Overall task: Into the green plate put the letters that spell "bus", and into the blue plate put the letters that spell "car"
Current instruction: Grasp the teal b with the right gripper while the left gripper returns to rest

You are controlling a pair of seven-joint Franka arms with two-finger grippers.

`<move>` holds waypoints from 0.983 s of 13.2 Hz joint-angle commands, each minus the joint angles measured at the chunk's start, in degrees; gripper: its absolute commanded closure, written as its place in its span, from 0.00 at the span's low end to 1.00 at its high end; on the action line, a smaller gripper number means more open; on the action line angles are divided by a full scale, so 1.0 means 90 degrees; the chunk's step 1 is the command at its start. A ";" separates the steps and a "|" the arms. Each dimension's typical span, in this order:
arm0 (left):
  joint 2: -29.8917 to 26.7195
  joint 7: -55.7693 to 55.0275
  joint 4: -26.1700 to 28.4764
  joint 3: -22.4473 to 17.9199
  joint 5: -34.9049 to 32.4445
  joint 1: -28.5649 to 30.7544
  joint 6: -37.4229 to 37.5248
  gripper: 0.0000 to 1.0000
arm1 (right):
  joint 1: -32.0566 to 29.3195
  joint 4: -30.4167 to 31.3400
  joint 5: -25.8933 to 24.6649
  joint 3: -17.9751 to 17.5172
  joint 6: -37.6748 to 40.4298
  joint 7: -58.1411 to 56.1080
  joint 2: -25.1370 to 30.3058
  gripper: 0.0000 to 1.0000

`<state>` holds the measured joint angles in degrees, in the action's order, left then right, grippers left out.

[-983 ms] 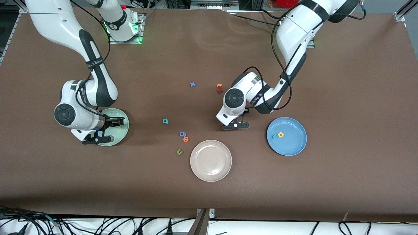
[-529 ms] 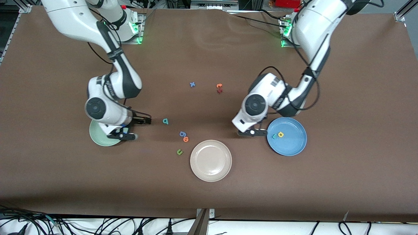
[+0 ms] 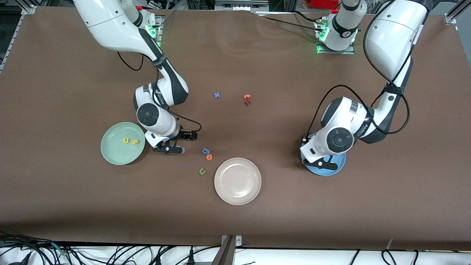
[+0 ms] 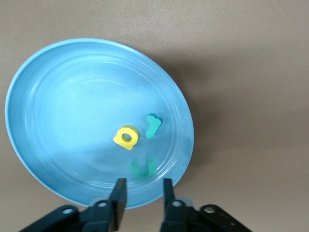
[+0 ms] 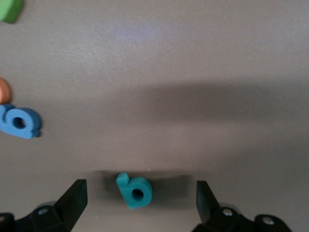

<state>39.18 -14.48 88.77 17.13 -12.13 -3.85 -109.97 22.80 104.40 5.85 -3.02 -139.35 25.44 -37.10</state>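
L gripper (image 4: 141, 193) hangs over the blue plate (image 4: 53, 96), fingers a narrow gap apart w/ nothing between them. In that plate I see the yellow a (image 4: 126, 137), teal r (image 4: 152, 125) and a blurred teal c (image 4: 144, 166) just under the fingertips. R gripper (image 5: 140, 198) sits low over the desk (image 3: 331, 221), jaws spread wide either side of the teal b (image 5: 134, 190), not touching it. Green plate (image 3: 110, 154) at the R arm's end holds yellow u (image 3: 126, 140) and yellow s (image 3: 135, 141). Blue g (image 3: 206, 151), an orange letter (image 3: 209, 157) and green u (image 3: 202, 171) lie near the beige plate (image 3: 237, 195).
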 commanded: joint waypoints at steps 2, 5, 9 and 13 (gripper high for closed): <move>-0.0017 0.0046 0.0039 0.0040 0.0087 -0.0080 0.0041 0.00 | 0.0093 0.0011 -0.0025 0.0023 -0.0141 0.0054 -0.0097 0.04; -0.0202 0.0065 0.0010 0.0089 0.0107 -0.0012 0.0070 0.00 | 0.0113 0.0021 -0.0035 0.0023 -0.0200 0.0054 -0.0126 0.56; -0.1244 0.0056 -0.0146 0.0070 0.0117 0.0008 0.0878 0.00 | 0.0133 0.0031 -0.0035 0.0023 -0.0200 0.0005 -0.0156 1.00; -0.2689 0.0134 -0.0303 0.0060 0.0136 0.0523 0.1865 0.00 | 0.0103 0.0021 -0.0005 0.0139 -0.0132 -0.0151 -0.0029 1.00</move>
<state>22.21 -14.47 84.14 17.54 -12.10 -2.21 -96.45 23.70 104.16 5.74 -2.98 -140.20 25.41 -37.21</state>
